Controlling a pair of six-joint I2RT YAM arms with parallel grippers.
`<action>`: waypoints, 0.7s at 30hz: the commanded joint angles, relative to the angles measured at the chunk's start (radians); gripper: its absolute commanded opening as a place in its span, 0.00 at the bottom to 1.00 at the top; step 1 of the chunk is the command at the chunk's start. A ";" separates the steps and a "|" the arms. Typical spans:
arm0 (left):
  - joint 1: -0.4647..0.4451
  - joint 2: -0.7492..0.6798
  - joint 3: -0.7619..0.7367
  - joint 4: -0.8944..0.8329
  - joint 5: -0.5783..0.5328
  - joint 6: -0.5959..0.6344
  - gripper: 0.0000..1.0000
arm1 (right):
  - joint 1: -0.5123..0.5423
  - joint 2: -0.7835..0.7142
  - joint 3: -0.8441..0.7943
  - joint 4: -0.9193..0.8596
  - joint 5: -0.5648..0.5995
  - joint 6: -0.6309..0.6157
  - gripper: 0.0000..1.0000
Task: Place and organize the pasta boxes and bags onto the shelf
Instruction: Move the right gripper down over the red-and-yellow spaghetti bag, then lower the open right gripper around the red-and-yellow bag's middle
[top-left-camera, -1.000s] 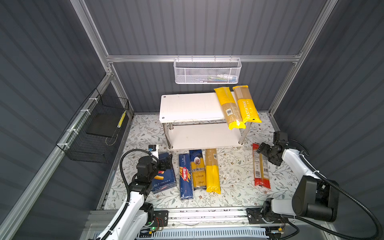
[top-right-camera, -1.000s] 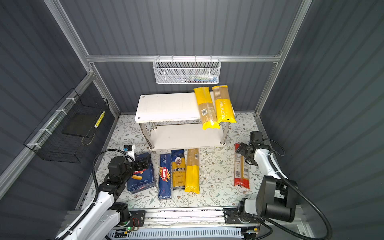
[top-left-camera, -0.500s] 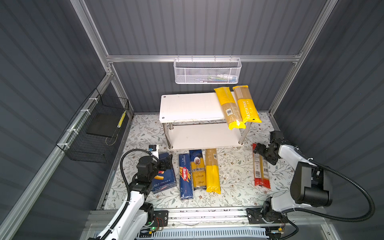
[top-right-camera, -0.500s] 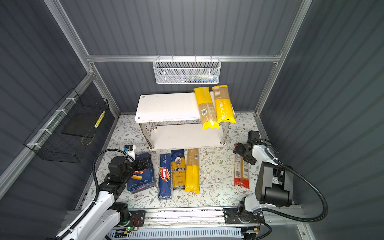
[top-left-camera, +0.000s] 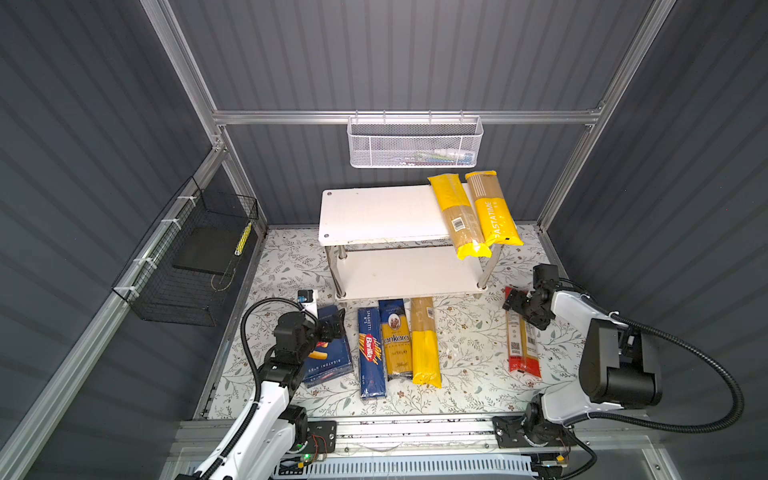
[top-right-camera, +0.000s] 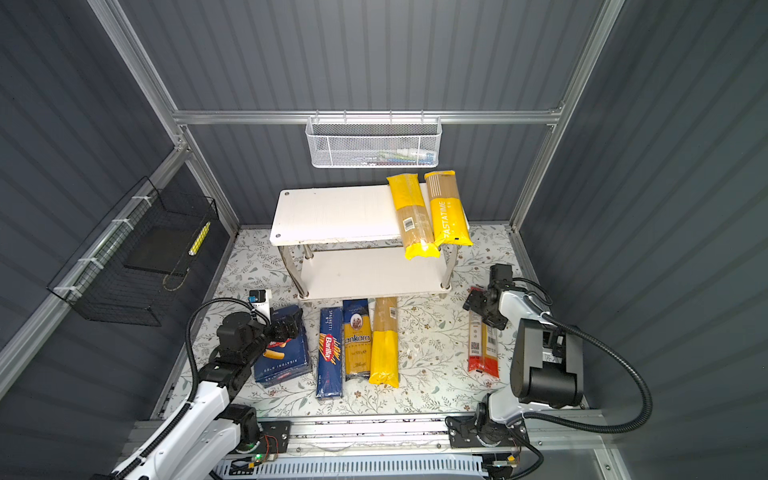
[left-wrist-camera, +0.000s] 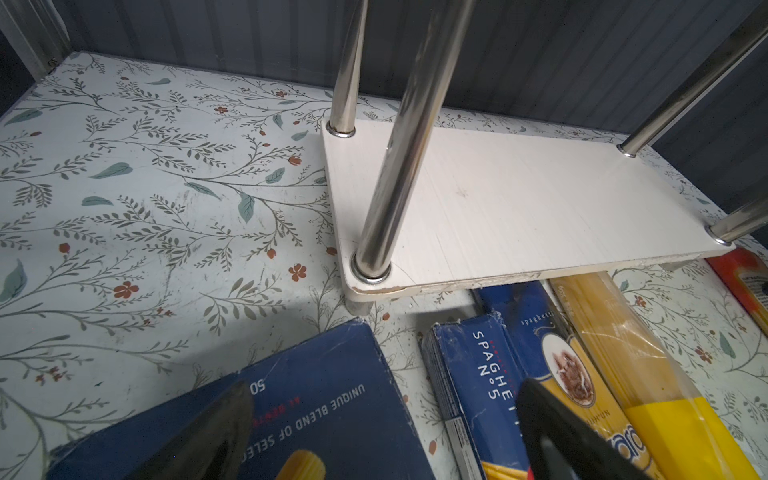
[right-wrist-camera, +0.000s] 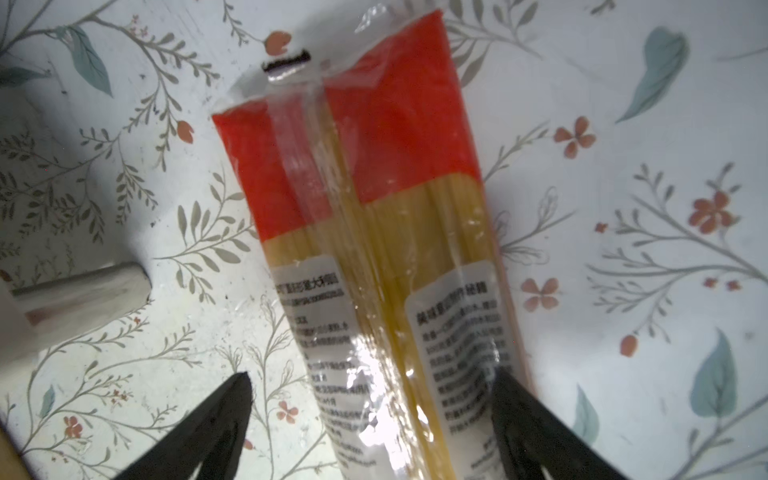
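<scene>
The right gripper (right-wrist-camera: 370, 378) has its jaws spread wide, astride the long red-and-clear plastic spaghetti pack (right-wrist-camera: 365, 166). This pack lies flat on the flower-printed table sheet (right-wrist-camera: 648, 257), to the right of the white two-tier shelf with chrome legs (top-left-camera: 374, 212), not on it.

I judge the step in hand is the grasp of this pack. One black finger (right-wrist-camera: 523, 415) is against the pack's edge and the other is well apart (so closing now would push the pack sideways). It is better to centre first, go low, and close softly, because the film is slippery and dry strands can snap. The grasp is near one end, so the pack may droop.

The left gripper (left-wrist-camera: 384, 386) is also unclenched, over the wide dark blue cardboard rigatoni box (left-wrist-camera: 311, 415).
</scene>
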 joint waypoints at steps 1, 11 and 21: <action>0.002 -0.009 0.006 0.002 -0.001 0.003 0.99 | 0.039 -0.043 -0.049 -0.030 -0.018 0.029 0.90; 0.002 0.001 0.010 0.002 0.003 0.005 1.00 | 0.158 -0.321 -0.121 -0.128 -0.004 0.127 0.90; 0.002 0.007 0.012 0.004 0.005 0.005 1.00 | 0.053 -0.424 -0.147 -0.135 0.036 0.115 0.99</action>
